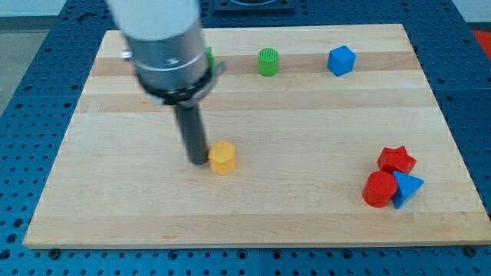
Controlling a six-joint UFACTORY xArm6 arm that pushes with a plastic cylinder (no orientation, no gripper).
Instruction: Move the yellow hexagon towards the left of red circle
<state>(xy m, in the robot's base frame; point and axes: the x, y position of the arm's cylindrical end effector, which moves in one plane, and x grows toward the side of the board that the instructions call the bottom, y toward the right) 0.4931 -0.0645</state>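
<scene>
Push step under way: no fingers fitted, nothing held. My tip (pixel 198 161) sits just left of the yellow hexagon (pixel 222 158). The red circle (pixel 378 189) lies well apart rightward; next move calls for a steady rightward push.

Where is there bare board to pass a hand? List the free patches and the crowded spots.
Free: the stretch between the yellow hexagon block and the red circle block; the strip along the wooden board's bottom edge. Crowded: red circle, red star block and blue triangle block, bunched together.
</scene>
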